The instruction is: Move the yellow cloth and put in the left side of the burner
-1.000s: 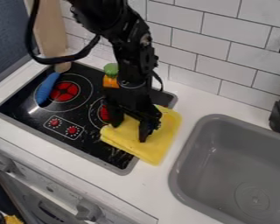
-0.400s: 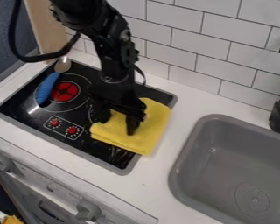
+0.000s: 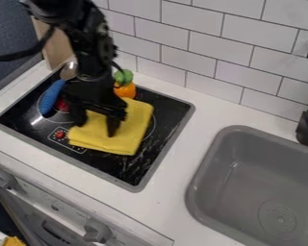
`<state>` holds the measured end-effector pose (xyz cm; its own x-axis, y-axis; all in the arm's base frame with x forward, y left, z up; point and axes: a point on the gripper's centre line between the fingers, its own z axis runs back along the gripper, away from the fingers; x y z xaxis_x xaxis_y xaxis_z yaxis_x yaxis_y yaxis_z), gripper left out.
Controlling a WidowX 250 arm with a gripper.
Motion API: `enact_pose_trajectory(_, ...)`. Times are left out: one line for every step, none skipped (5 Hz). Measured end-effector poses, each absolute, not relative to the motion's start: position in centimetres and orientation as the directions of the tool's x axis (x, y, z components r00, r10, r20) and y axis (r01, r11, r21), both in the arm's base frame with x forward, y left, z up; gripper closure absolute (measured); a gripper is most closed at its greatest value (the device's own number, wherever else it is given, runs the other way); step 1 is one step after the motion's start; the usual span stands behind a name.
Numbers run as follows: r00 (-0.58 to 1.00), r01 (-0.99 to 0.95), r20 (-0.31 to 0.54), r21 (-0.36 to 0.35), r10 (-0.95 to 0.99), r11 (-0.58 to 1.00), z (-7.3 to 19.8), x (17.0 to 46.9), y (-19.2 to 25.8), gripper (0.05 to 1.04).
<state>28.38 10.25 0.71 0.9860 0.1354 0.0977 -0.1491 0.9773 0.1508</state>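
Observation:
The black gripper (image 3: 96, 126) is over the left-centre part of the stove top, pointing down onto the yellow cloth (image 3: 132, 129). Its two fingers stand apart, open, against the left part of the cloth. The folded cloth lies across the middle of the black burner plate (image 3: 163, 139), covering the right red ring and part of the control knobs' panel. Behind the gripper, the left red burner (image 3: 62, 104) is partly hidden.
A spoon with a blue handle (image 3: 52, 97) lies at the left of the stove. An orange toy with a green top (image 3: 125, 89) is at the back, just behind the cloth. The grey sink (image 3: 253, 192) is at the right.
The gripper and the yellow cloth have moved left together, from the stove's right edge to its middle. The orange and green toy, hidden a moment ago, shows again behind the cloth.

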Motion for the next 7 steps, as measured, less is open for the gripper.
enact_pose_trajectory(0.972, -0.230, 0.089, 0.160, 0.218, 0.960, 0.6, 27.6, 12.9, 0.083)
enact_pose_trajectory(0.952, -0.304, 0.085, 0.173, 0.293, 0.937, 0.5, 27.5, 15.5, 0.083)
enact_pose_trajectory(0.931, -0.364, 0.102, 0.178, 0.351, 0.914, 0.7, 27.5, 17.5, 0.083)
enact_pose_trajectory(0.898, -0.439, 0.101, 0.180, 0.428, 0.880, 0.7, 26.2, 19.5, 0.083)
enact_pose_trajectory(0.885, -0.466, 0.080, 0.185, 0.459, 0.865, 0.7, 25.1, 20.4, 0.083)
enact_pose_trajectory(0.885, -0.465, 0.076, 0.183, 0.459, 0.866, 0.8, 25.0, 20.7, 0.083)
enact_pose_trajectory(0.896, -0.444, 0.073, 0.165, 0.438, 0.881, 0.8, 25.3, 20.2, 0.083)
